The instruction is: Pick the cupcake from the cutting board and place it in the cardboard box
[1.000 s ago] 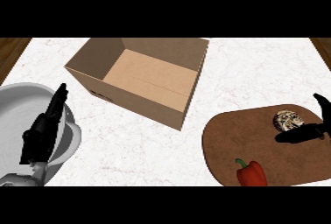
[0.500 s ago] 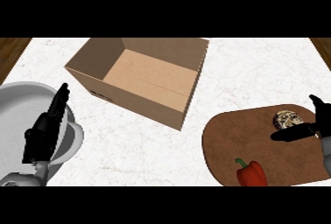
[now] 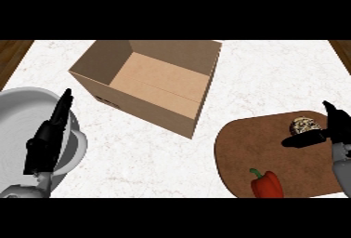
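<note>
Now right hand [image 3: 328,132] sits nearer the cupcake [image 3: 304,124].

Both hands [image 3: 48,139] [image 3: 328,131] open, apart

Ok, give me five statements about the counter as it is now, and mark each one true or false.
1. The cupcake sits on the cutting board. True.
2. The cardboard box already holds the cupcake. False: nothing shows inside it.
3. A red bell pepper lies on the cutting board, nearer the view's lower edge than the cupcake. True.
4. The right hand has lifted the cupcake off the board. False: it is beside the cupcake, which is on the board.
5. The left hand rests inside the cardboard box. False: it is open over a grey bowl at the view's left.
</note>
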Controlling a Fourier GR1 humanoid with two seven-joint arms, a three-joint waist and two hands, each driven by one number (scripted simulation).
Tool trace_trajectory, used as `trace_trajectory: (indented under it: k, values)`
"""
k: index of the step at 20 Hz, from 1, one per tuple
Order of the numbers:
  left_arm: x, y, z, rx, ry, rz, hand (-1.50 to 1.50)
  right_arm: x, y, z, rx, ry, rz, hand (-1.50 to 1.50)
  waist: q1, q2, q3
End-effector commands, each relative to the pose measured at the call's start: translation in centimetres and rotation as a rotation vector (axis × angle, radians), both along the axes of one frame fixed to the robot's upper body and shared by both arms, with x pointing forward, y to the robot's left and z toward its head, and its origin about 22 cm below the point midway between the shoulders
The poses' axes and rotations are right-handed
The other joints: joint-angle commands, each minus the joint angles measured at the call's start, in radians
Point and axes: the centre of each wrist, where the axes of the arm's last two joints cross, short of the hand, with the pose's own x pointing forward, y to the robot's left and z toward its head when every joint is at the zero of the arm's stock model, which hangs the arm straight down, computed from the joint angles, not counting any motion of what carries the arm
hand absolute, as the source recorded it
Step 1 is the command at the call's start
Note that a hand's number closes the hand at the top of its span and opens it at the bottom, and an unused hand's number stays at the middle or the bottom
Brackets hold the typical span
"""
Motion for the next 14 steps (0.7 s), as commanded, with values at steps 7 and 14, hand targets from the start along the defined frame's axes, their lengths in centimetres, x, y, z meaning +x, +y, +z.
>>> trace_trajectory:
  k: [7,14]
  values:
    - [-0.4,-0.5,-1.2,0.013,0.088,0.038,0.00,0.2,0.3,-4.1,0.017,0.114,-0.025,-1.50,0.001,0.009,-0.009]
    - [-1.1,-0.2,-2.0,0.020,0.109,0.027,0.00,0.1,-1.2,-2.7,-0.079,0.047,-0.021,1.50,-0.002,0.008,-0.010]
